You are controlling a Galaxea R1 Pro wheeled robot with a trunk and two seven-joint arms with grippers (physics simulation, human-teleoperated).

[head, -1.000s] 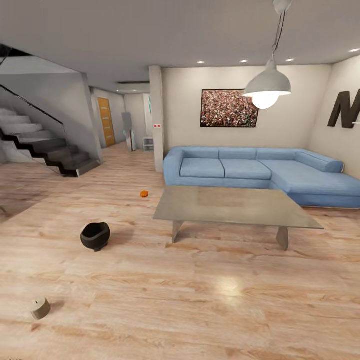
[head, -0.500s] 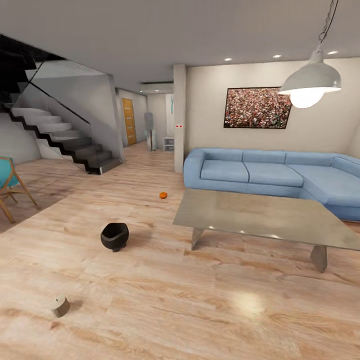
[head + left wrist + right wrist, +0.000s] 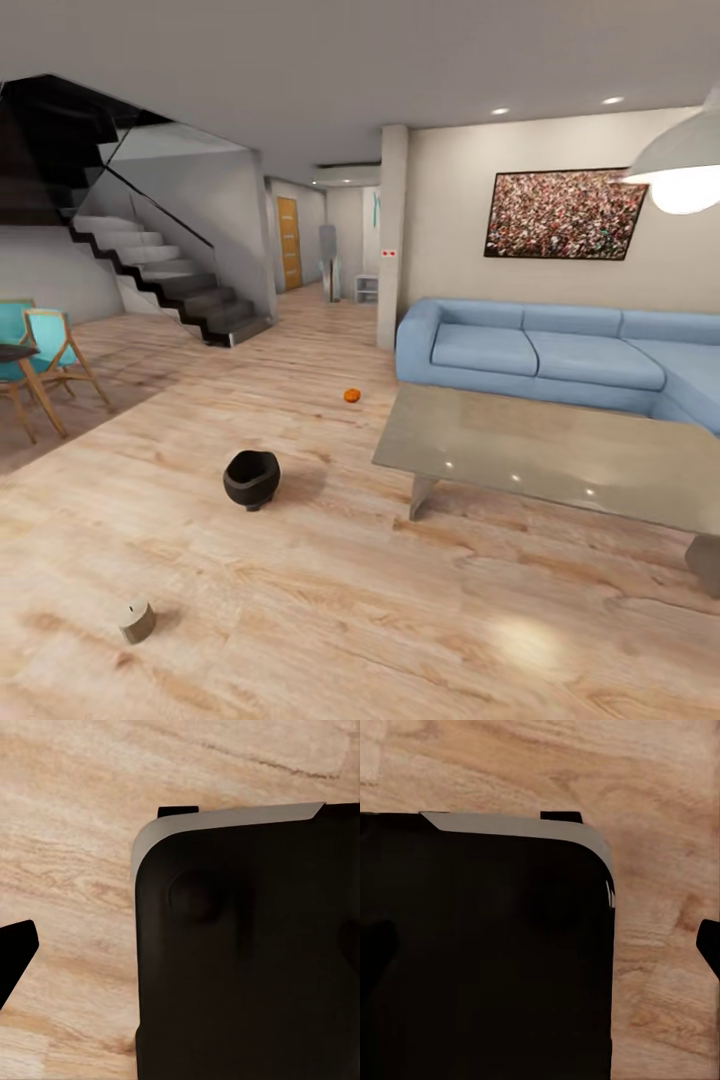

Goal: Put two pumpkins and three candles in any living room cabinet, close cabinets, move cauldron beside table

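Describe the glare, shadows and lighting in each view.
Head view: the pendant lamp is blown out white, with bright spots on the glossy coffee table and a glare patch on the floor; the cauldron casts a soft shadow. Both wrist views: a dark, unlit body against evenly lit wood floor.

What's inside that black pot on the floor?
The cauldron stands open on the wooden floor, left of the table. Its mouth shows only dark inner wall; nothing is seen inside. The bottom is hidden by its rim, so something small could lie there.
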